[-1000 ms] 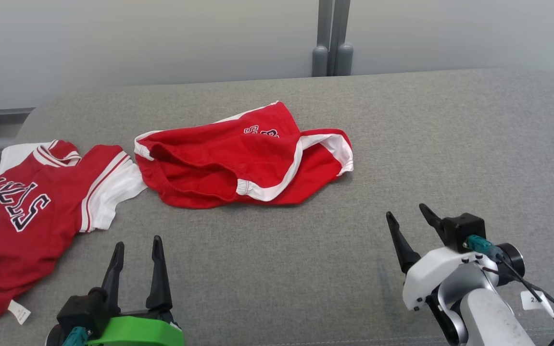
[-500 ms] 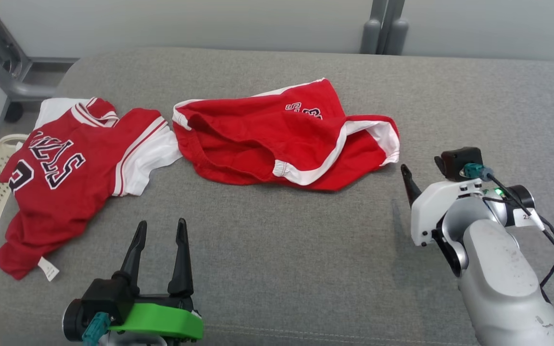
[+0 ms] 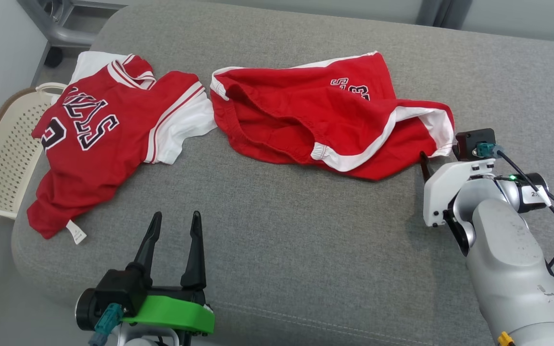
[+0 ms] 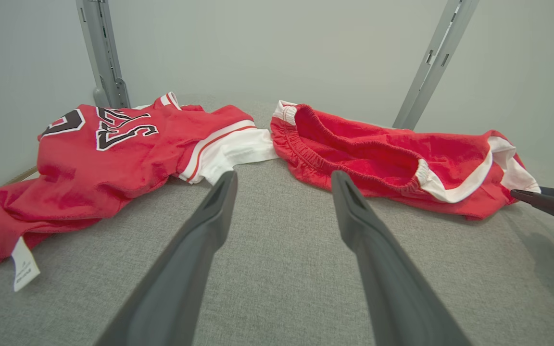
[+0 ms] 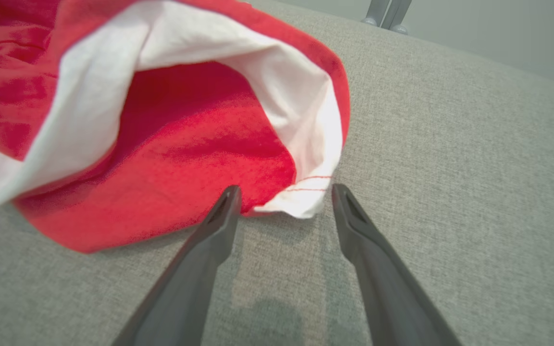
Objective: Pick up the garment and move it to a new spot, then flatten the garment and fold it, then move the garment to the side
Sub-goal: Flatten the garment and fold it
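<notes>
**shorts not yet lifted, first grasp being lined up**

the red shorts (image 3: 325,120) are seen lying crumpled near the far middle of the grey upholstered surface (image 3: 306,230), with the waistband gaping and one leg bunched over. none of the task is judged to be done: the garment is not yet lifted, moved, flattened, folded or set to the side. only the approach to the first pick-up appears to be under way.

the white-trimmed leg opening (image 5: 301,144) at the shorts' right end is straddled by the right tool (image 5: 284,191). its jaws are spread wide, with one tip at the edge of the red cloth and the other just beside the white hem. nothing is gripped by it.

the left tool (image 3: 176,216) is held low over bare surface near the front edge, well apart from the shorts. its jaws are equally wide and nothing is held.

a red jersey (image 3: 108,139) with white sleeves is spread to the left of the shorts, its sleeve just beside the waistband, and a white label (image 3: 76,234) shows at its lower hem. a perforated cream basket (image 3: 7,158) is seen beyond the left edge, partly under the jersey.

counted: one pair of shorts, one jersey, one basket, two tools, and two grey metal uprights (image 4: 104,53) behind the surface.
</notes>
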